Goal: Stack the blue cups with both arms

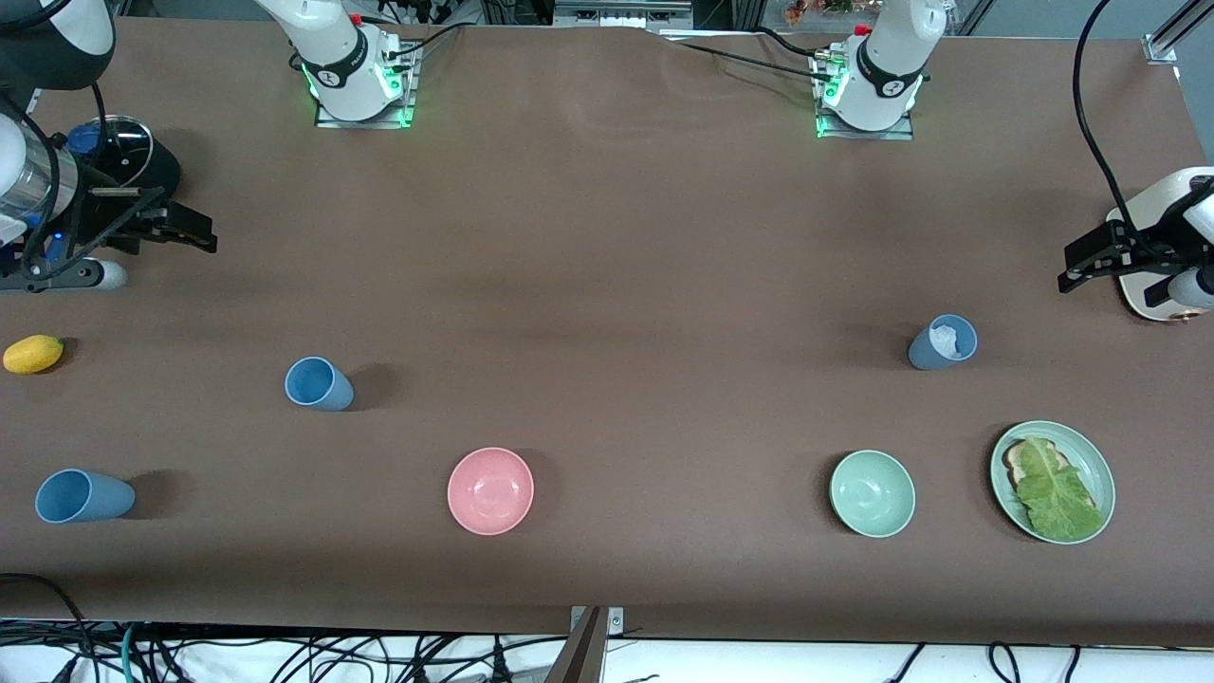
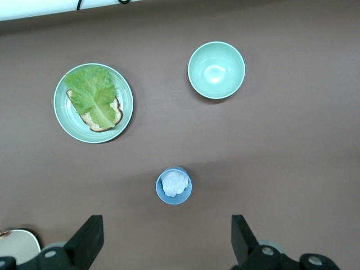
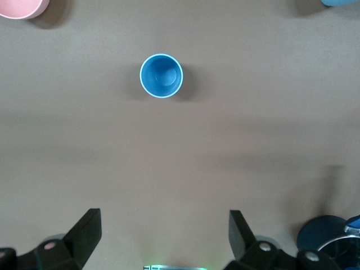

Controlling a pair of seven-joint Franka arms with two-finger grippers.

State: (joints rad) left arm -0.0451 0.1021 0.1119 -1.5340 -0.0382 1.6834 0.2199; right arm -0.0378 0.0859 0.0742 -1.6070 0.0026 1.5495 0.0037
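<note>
Three blue cups stood apart on the brown cloth of the table (image 1: 607, 237); one cup (image 1: 319, 383) sat at about eight o'clock from the table's middle; a second cup (image 1: 83, 496) stood nearer the front camera, at the right arm's end; a third cup with white crumpled paper (image 1: 943, 342) stood at four o'clock, toward the left arm's end. The right gripper (image 1: 180, 228) hung over the cloth at nine o'clock, jaws apart, holding nothing; the left gripper (image 1: 1091, 261) hung at three o'clock, jaws likewise apart. A pink bowl (image 1: 490, 490), a pale-green bowl (image 1: 873, 493), a plate of lettuce on bread (image 1: 1053, 482) and a yellow lemon (image 1: 33, 354) lay about; cables (image 1: 285, 655) trailed under the near edge.
</note>
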